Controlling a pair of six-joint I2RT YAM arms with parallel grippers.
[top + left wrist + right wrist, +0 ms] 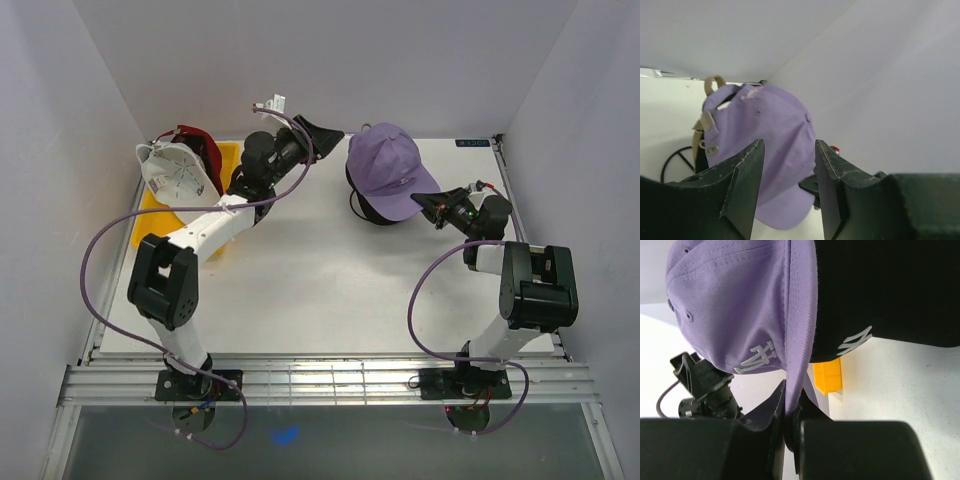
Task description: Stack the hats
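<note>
Far left edge: yellow tray (150, 212) lies along the table (300, 290) rim, close to the side wall. On it the white hat (170, 172) sits inside-up, touching the dark red hat (205, 150) behind.
Open room: bare tabletop across the lower middle, between the two arms; walls close in at left, back and right.
Left gripper (789, 145): jaws half open, nothing between them, hovering upper middle near the back wall, apart from the lavender hat (390, 165).
Lavender hat: upper right of centre, over the black hat (890, 290); resting or lifted, cannot tell.
Black hat: mostly covered, cut off in the right wrist view.
Right gripper (790, 412): pinched on the lavender brim's edge.
</note>
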